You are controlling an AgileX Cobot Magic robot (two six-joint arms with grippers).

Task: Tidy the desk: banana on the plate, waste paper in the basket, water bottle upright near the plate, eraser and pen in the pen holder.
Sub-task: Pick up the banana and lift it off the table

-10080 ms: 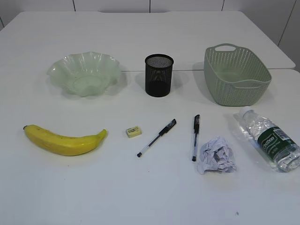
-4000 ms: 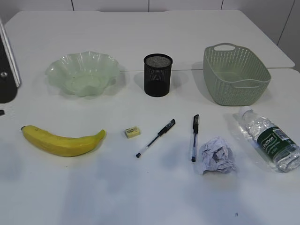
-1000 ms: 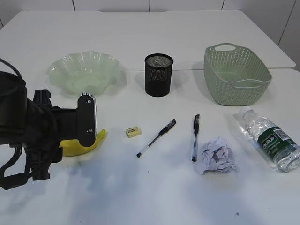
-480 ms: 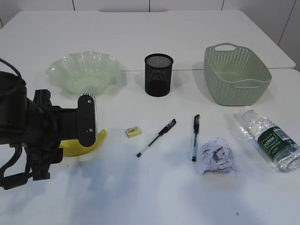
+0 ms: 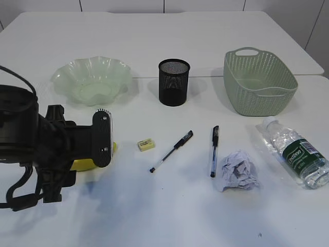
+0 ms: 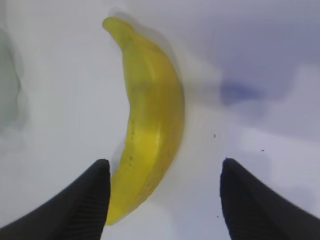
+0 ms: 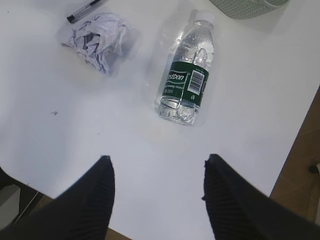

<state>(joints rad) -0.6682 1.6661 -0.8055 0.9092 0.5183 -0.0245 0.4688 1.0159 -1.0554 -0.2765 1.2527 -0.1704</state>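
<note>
Left wrist view shows our left claw [image 6: 162, 200] spread wide and low over the banana [image 6: 147, 125], which lies flat on the white table [image 6: 260, 60]. Only the fruit's near end sits between the fingers, close against the left finger [image 6: 82, 205] and well apart from the other. We judge the step in hand to be the grasp on the banana, and to do it well we would shift the claw so the fruit is centred between the fingers and take it nearer its thick middle, closing gently (a ripe skin likely bruises under a hard pinch).

Our right claw [image 7: 157, 200] hangs spread above bare table, gripping nothing, with the water bottle [image 7: 187, 82] lying on its side ahead of it and the waste paper [image 7: 97, 35] further left.

In the exterior view the green plate [image 5: 92, 82], just beyond the left arm, holds nothing. The black mesh pen holder [image 5: 174, 82] appears empty, and the basket [image 5: 259, 82] shows nothing inside. The eraser [image 5: 146, 144] and both pens [image 5: 171, 151] lie loose on the table between them.
</note>
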